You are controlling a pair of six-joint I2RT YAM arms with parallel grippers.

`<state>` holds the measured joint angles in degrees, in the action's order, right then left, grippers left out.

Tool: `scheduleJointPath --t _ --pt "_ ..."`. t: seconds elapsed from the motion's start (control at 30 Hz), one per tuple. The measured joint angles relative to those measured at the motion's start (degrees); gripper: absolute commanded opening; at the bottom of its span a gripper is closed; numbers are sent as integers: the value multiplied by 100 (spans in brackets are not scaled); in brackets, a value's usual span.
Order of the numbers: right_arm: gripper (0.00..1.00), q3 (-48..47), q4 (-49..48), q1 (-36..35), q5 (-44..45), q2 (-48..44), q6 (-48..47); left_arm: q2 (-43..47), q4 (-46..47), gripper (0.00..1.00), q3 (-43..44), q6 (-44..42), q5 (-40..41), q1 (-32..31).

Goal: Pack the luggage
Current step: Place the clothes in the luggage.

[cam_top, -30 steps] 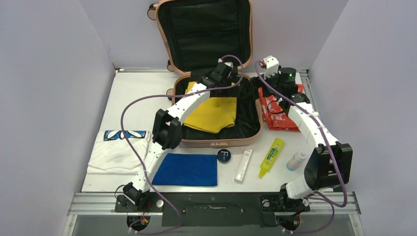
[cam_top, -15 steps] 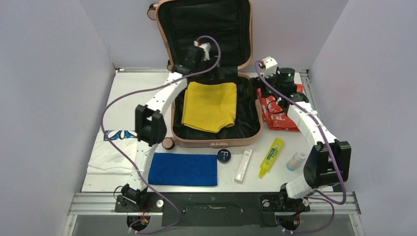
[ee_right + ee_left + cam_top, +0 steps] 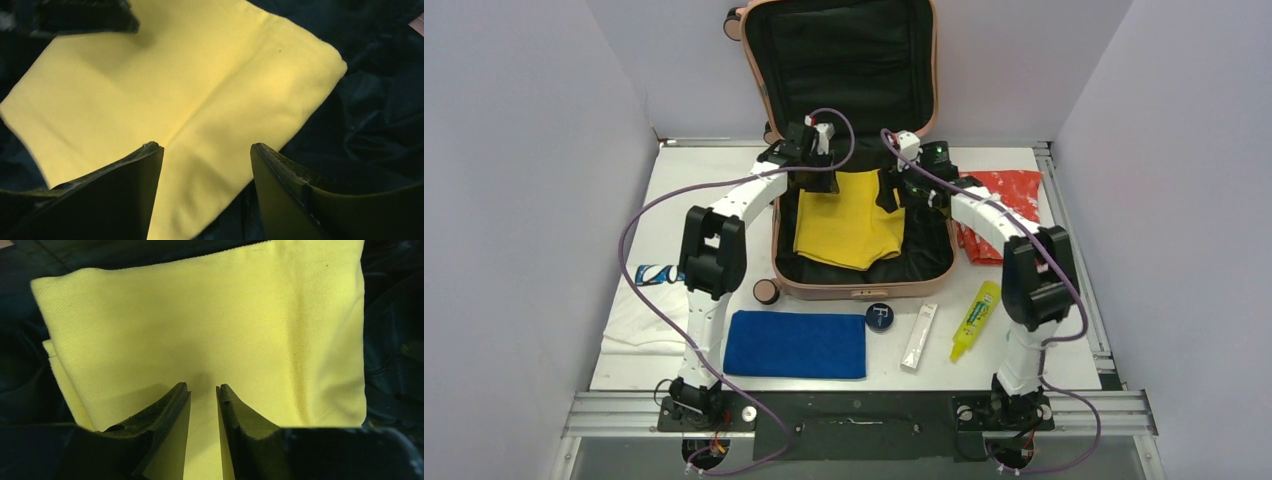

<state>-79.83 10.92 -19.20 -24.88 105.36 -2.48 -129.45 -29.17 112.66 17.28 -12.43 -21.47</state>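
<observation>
The luggage (image 3: 864, 290) lies open at the back of the table, its black-lined lid (image 3: 839, 60) standing upright. A folded yellow cloth (image 3: 849, 225) rests flat in its base. My left gripper (image 3: 816, 178) hovers over the cloth's far left corner. In the left wrist view its jaws (image 3: 202, 387) stand a narrow gap apart above the yellow cloth (image 3: 200, 315), with nothing between them. My right gripper (image 3: 892, 192) is over the cloth's far right edge. Its jaws (image 3: 205, 146) stand wide apart above the yellow cloth (image 3: 175, 75), also holding nothing.
A red packet (image 3: 1004, 200) lies right of the luggage. Along the front are a blue cloth (image 3: 796, 345), a round dark blue tin (image 3: 880, 317), a white tube (image 3: 920, 337) and a yellow-green bottle (image 3: 976, 320). A folded white shirt (image 3: 649, 320) lies at the left, a small round brown object (image 3: 766, 291) near the luggage's front left corner.
My left arm swung up toward the lid, then came down over the cloth's far left corner, its jaws narrowing. My right arm moved left from the red packet to over the cloth.
</observation>
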Motion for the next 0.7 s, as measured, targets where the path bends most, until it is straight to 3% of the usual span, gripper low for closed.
scheduleJointPath --t 0.07,0.37,0.5,0.7 --pt "78 -372 76 -11 61 413 166 0 66 24 -76 -48 39 -61" --pt "76 -1032 411 81 855 1126 774 33 267 16 -599 -144 654 -50" --pt "67 -1373 426 81 1056 1403 848 212 400 12 -901 -166 833 -66" --pt "43 -1670 481 79 1294 1886 852 367 463 11 -1139 -151 1073 -68"
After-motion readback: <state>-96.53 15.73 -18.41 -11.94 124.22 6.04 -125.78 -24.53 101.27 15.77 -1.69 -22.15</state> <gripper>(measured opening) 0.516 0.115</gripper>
